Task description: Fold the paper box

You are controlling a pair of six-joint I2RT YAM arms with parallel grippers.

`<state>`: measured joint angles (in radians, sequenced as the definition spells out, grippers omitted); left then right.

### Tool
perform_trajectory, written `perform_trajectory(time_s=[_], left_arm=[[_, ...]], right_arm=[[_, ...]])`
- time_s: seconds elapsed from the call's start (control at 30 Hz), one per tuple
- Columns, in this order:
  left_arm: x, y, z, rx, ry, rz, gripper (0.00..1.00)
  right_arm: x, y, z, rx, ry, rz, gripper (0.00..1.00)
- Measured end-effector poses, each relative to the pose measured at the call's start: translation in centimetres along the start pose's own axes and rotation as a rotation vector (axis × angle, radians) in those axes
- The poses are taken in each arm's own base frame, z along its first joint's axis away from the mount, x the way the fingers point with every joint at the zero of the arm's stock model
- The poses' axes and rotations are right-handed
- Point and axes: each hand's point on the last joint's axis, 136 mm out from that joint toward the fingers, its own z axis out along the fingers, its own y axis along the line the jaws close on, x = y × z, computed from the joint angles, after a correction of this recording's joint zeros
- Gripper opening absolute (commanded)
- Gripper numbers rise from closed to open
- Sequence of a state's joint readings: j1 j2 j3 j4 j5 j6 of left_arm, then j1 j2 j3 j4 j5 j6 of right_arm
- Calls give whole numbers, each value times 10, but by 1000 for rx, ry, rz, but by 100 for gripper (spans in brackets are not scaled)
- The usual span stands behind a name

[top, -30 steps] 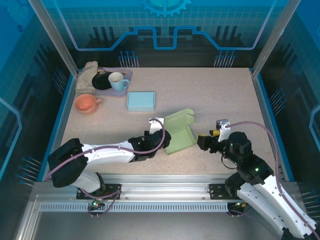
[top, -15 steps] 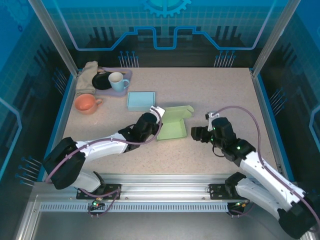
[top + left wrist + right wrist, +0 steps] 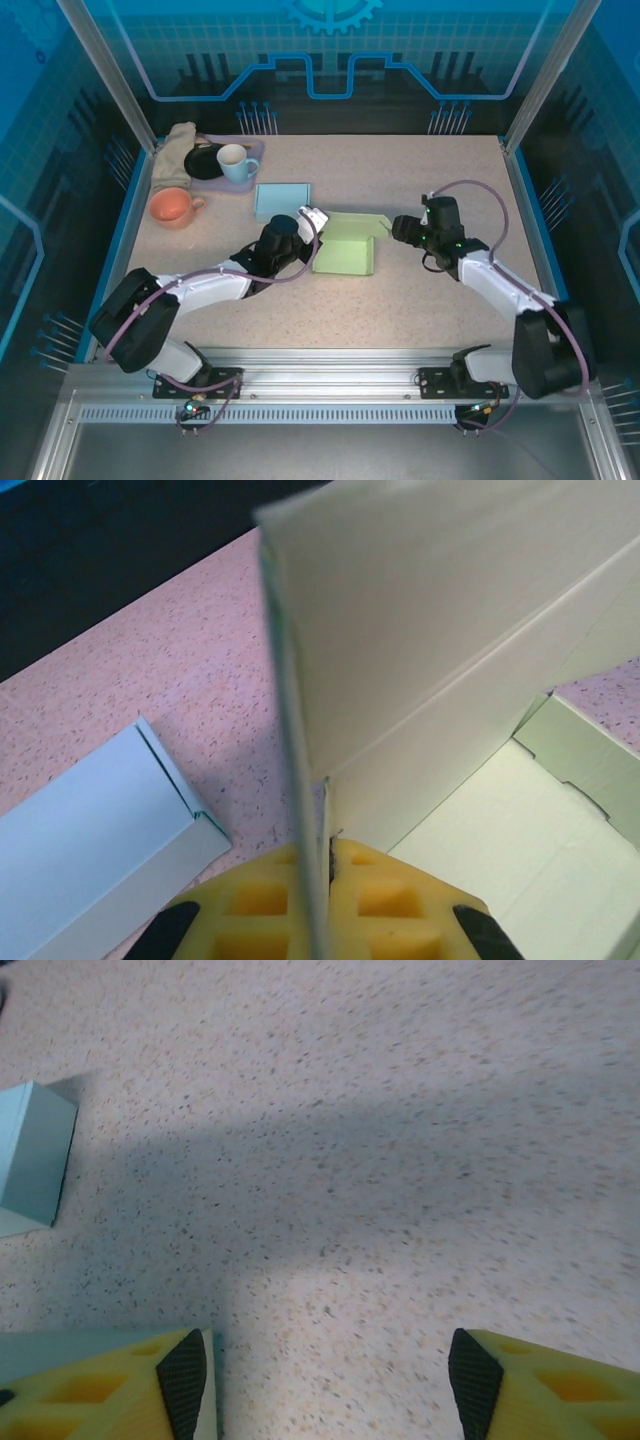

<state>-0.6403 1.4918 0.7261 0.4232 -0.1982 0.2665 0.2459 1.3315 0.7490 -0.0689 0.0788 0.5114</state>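
Note:
The pale green paper box [image 3: 345, 257] lies half-folded at the table's middle, its lid flap [image 3: 362, 220] raised at the far side. My left gripper [image 3: 308, 228] is shut on the box's left wall; in the left wrist view the thin card edge [image 3: 300, 780] runs between the yellow pads [image 3: 400, 900] of that gripper [image 3: 325, 875], and the box's inner wall [image 3: 430, 650] rises to the right. My right gripper [image 3: 398, 229] is open just right of the lid flap. In its wrist view this gripper [image 3: 325, 1380] spans bare table, a thin pale card edge [image 3: 209, 1380] beside its left fingertip [image 3: 185, 1380].
A folded light blue box [image 3: 282, 201] lies just beyond the green one; it appears as the blue box [image 3: 90, 860] and the blue box [image 3: 35, 1155] in the wrist views. Far left: an orange cup [image 3: 173, 207], a blue-and-white mug [image 3: 236, 162], a dark plate [image 3: 206, 162] and cloth [image 3: 176, 152].
The left arm has turned the green box a little at the table's middle. The right arm has moved down and farther from the near edge at the box's right side, its jaws slightly narrower.

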Motion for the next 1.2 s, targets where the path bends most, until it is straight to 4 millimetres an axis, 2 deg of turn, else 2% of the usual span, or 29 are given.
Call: perform_trajectory(time_s=[0.1, 0.2, 0.43, 0.67, 0.73, 0.83, 1.03, 1.2], left_arm=[[6, 5, 6, 8, 7, -8, 5], [12, 8, 14, 13, 28, -13, 5], [8, 6, 33, 29, 39, -31, 5], [9, 4, 53, 30, 70, -124, 6], [13, 4, 54, 30, 80, -147, 6], [16, 5, 55, 21, 87, -171, 5], [27, 7, 54, 8, 95, -208, 5], [32, 8, 50, 2, 82, -216, 5]], right_arm=[[3, 9, 17, -49, 33, -4, 60], [10, 17, 25, -85, 59, -9, 60], [19, 48, 25, -166, 69, -47, 59], [30, 75, 22, -222, 75, -88, 60], [33, 74, 21, -211, 70, -85, 60], [35, 61, 15, -161, 50, -64, 61], [45, 31, -14, -84, -27, 13, 61], [57, 29, -29, -82, -43, 29, 61]])
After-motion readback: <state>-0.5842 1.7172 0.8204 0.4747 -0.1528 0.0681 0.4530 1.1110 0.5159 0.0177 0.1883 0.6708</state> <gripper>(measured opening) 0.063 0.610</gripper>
